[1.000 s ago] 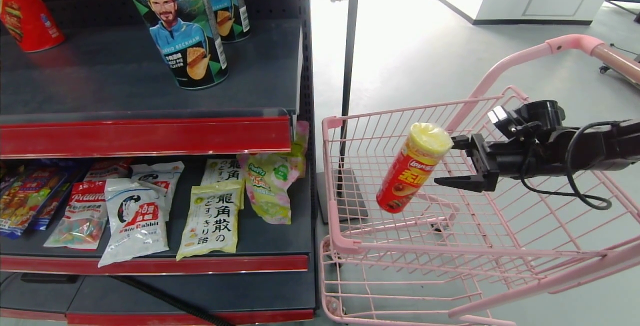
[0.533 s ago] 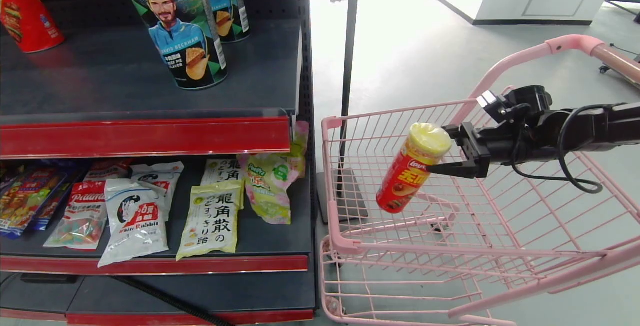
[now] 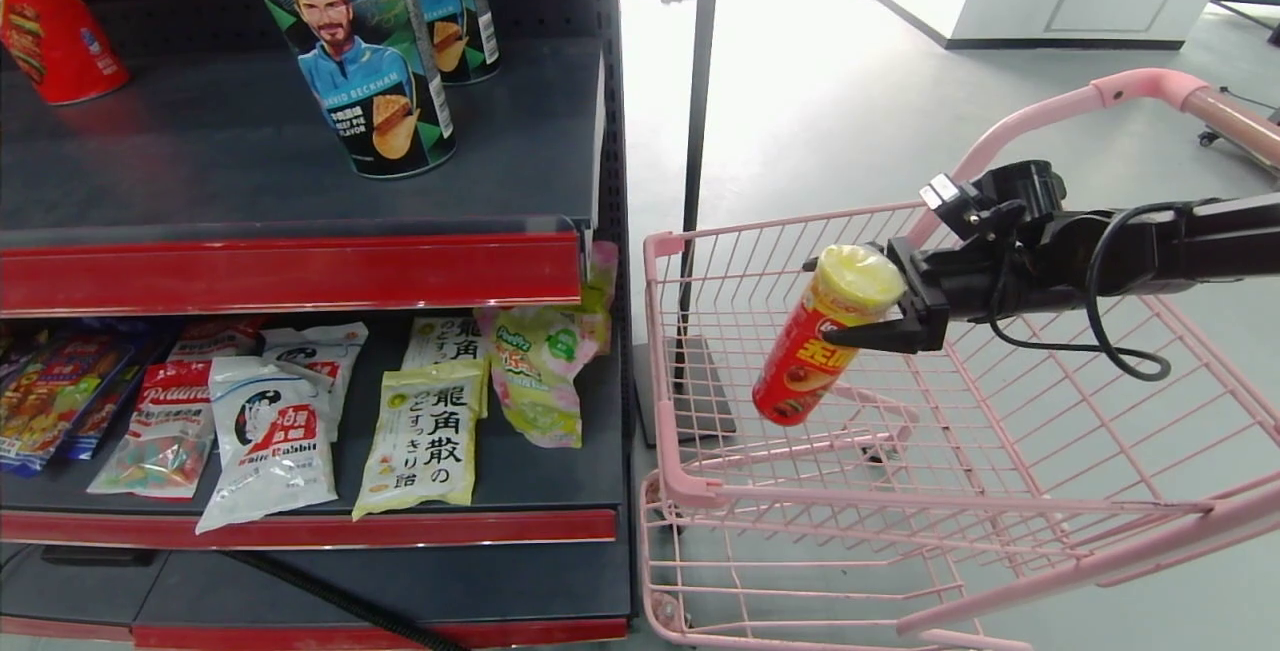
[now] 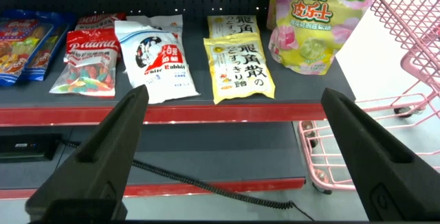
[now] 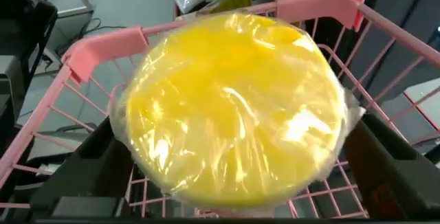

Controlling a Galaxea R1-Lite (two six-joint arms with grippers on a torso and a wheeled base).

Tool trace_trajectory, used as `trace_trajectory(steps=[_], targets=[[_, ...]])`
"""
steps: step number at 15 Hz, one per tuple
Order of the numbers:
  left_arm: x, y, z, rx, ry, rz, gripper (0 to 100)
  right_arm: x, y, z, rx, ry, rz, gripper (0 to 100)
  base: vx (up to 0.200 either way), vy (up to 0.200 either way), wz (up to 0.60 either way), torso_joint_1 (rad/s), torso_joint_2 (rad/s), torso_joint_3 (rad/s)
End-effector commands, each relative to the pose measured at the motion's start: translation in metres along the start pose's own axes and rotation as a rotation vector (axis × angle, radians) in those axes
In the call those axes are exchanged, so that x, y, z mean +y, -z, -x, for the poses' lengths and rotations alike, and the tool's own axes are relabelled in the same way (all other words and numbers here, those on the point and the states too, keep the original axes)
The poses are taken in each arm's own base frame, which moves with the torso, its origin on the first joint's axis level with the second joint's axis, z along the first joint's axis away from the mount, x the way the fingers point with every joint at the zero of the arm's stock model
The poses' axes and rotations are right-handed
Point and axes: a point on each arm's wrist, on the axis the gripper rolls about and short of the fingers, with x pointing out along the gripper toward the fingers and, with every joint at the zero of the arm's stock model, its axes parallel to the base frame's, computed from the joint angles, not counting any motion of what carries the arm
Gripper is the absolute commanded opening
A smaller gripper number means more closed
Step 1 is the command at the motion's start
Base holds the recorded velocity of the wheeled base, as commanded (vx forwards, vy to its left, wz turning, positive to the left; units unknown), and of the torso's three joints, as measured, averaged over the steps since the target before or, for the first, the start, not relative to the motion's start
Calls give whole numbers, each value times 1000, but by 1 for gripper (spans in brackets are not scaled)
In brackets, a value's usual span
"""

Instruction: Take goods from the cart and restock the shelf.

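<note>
1. The shelf [image 3: 200, 161] takes up the left of the scene. It has dark boards with red front strips, and we see an upper board and a lower one beneath it.
2. The pink wire cart [image 3: 690, 491] stands just beside the shelf on the right, with its handle at the far right.
3. On the upper board two tall blue-green cans [image 3: 360, 61] stand upright, one behind the other. A red can [image 3: 50, 21] stands at the far left edge.
4. Snack bags sit on the lower board. We see a white bag [image 3: 270, 441], a yellow bag [image 3: 425, 436] to its right, and a green bag [image 3: 535, 371] nearest the cart. More colourful packs lie at the left end.
5. The chip can [image 3: 815, 351], red with a yellow wrapped lid, is inside the cart near its left wall. It is tilted, with its base low and to the left and its lid up and to the right.
6. The right gripper [image 3: 820, 301] comes in from the right, over the cart, at the top of the chip can. Its fingers are spread, one on each side of the lid, and we cannot tell whether they touch the wrapper.
7. The left gripper [image 4: 234, 93] is low in front of the shelf, facing the lower board. Its fingers are spread wide apart.
</note>
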Motion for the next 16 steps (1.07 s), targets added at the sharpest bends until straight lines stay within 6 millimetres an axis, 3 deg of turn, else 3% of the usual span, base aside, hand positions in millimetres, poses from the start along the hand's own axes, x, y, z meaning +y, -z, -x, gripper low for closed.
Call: trace_trajectory(steps=[1, 2, 3, 8, 11, 13, 16], targets=[[0, 0, 0, 2, 0, 1, 100, 2, 0, -2, 0, -7, -3, 100, 0, 0, 0, 0, 0, 0], [0, 0, 0, 2, 0, 1, 100, 2, 1, -2, 0, -8, -5, 100, 0, 0, 0, 0, 0, 0], [0, 0, 0, 2, 0, 1, 100, 2, 1, -2, 0, -6, -6, 0, 0, 0, 0, 0, 0, 0], [0, 0, 0, 2, 0, 1, 100, 7, 5, 1, 5, -6, -20, 0, 0, 0, 0, 0, 0, 0], [0, 0, 0, 2, 0, 1, 100, 30, -32, 18, 17, 23, -11, 0, 0, 0, 0, 0, 0, 0], [0, 0, 0, 2, 0, 1, 100, 53, -69, 32, 13, 29, -49, 0, 0, 0, 0, 0, 0, 0], [0, 0, 0, 2, 0, 1, 100, 75, -114, 40, -14, 38, 28, 0, 0, 0, 0, 0, 0, 0]])
